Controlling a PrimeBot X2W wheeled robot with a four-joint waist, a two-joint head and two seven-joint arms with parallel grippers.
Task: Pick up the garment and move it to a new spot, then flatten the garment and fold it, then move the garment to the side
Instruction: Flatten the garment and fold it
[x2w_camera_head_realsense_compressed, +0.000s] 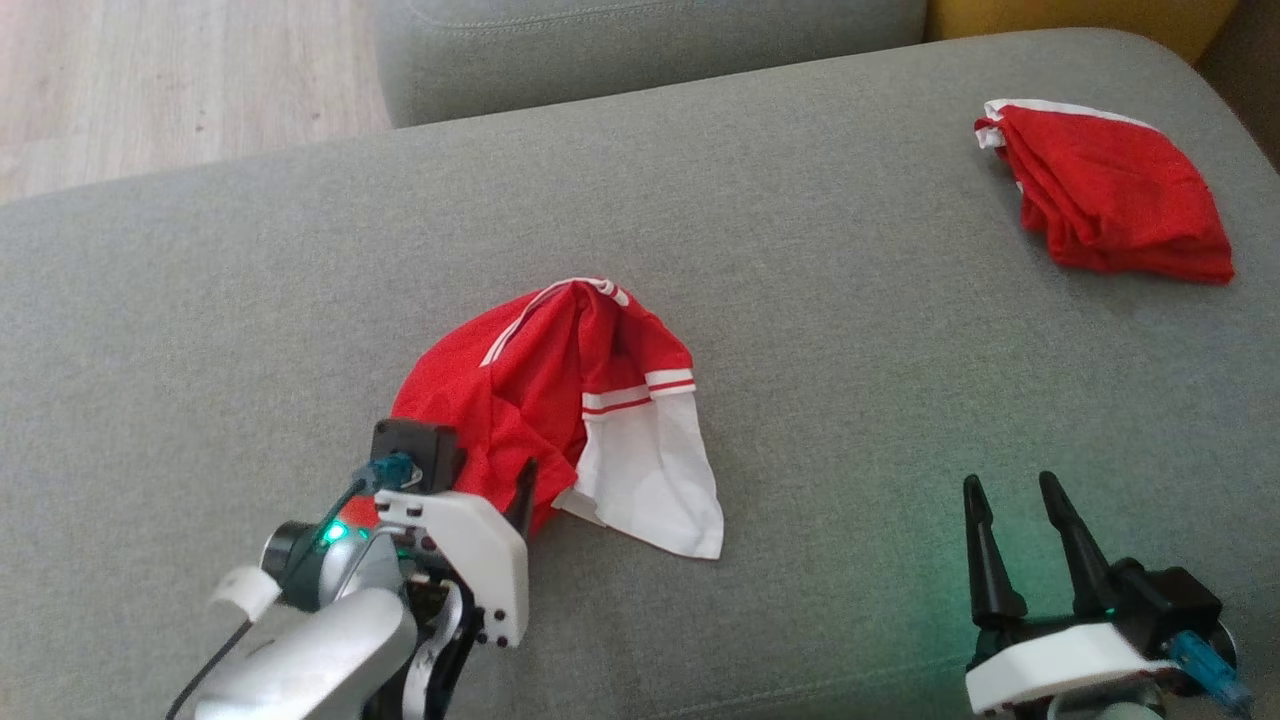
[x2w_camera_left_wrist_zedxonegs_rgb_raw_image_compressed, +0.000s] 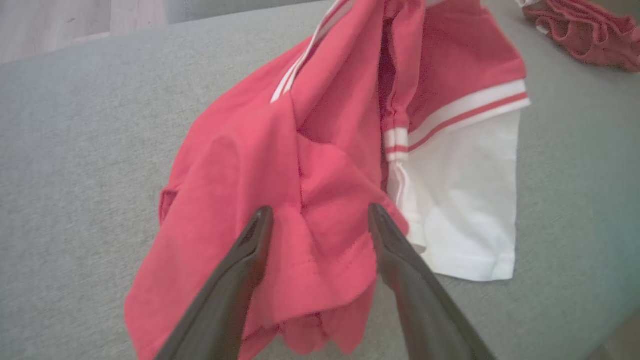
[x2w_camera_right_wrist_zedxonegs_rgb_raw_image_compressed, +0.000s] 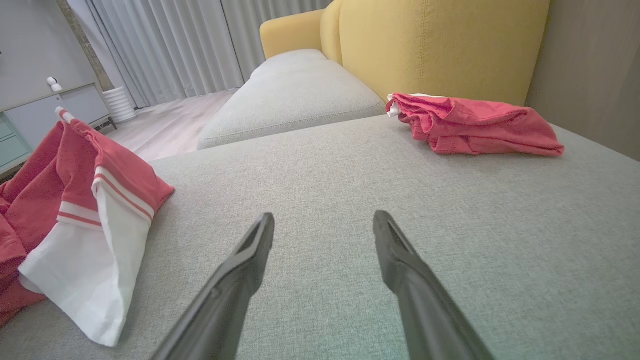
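A crumpled red garment (x2w_camera_head_realsense_compressed: 540, 390) with white stripes and a white sleeve lies heaped in the middle of the grey cushion (x2w_camera_head_realsense_compressed: 800, 300). My left gripper (x2w_camera_head_realsense_compressed: 480, 480) is at the heap's near edge. In the left wrist view this gripper (x2w_camera_left_wrist_zedxonegs_rgb_raw_image_compressed: 320, 212) is open, its two dark fingers (x2w_camera_left_wrist_zedxonegs_rgb_raw_image_compressed: 250, 260) straddling a raised red fold of the garment (x2w_camera_left_wrist_zedxonegs_rgb_raw_image_compressed: 310, 165) without pinching it. My right gripper (x2w_camera_head_realsense_compressed: 1010, 485) stands open over bare cushion at the lower right, well clear of the garment (x2w_camera_right_wrist_zedxonegs_rgb_raw_image_compressed: 90, 210). Nothing lies between the fingers of the right gripper (x2w_camera_right_wrist_zedxonegs_rgb_raw_image_compressed: 325, 218).
A second red garment (x2w_camera_head_realsense_compressed: 1110, 195) lies folded at the cushion's far right corner, by a yellow backrest (x2w_camera_right_wrist_zedxonegs_rgb_raw_image_compressed: 440, 45). Another grey cushion (x2w_camera_head_realsense_compressed: 640, 50) sits beyond the far edge. Wooden floor (x2w_camera_head_realsense_compressed: 150, 80) shows at the far left.
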